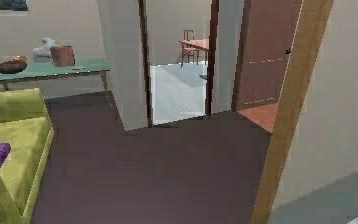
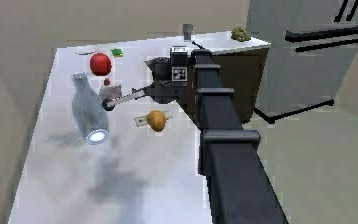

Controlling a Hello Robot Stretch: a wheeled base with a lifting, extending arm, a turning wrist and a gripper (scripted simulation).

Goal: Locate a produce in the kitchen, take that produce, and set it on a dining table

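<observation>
— On the white counter (image 2: 57, 150), starting from the left: what stands nearest the gripper (image 2: 111, 97)?
— A clear bottle (image 2: 84, 105), upright, just beside it. The fingers point left at the bottle's side. With the bottle right behind them, I cannot tell whether the gripper holds anything.
— And the produce?
— Two candidates. A red round fruit (image 2: 100, 64) sits just beyond the fingertips, farther out on the counter. An orange-brown lump (image 2: 157, 120) lies to the right, on the near side of the gripper's body, beside the arm (image 2: 222, 130). Both are round, so there is no long axis to line up with.
— Which one?
— I'd judge the red one, being nearer the fingertips, though the bottle crowds it.
— The room?
— Kitchen: dark cabinet (image 2: 242, 75), grey fridge (image 2: 307, 50) at right. Ahead, a doorway (image 1: 177, 90) shows a chair (image 1: 186, 50) and a reddish table (image 1: 201, 44), likely the dining table.
</observation>
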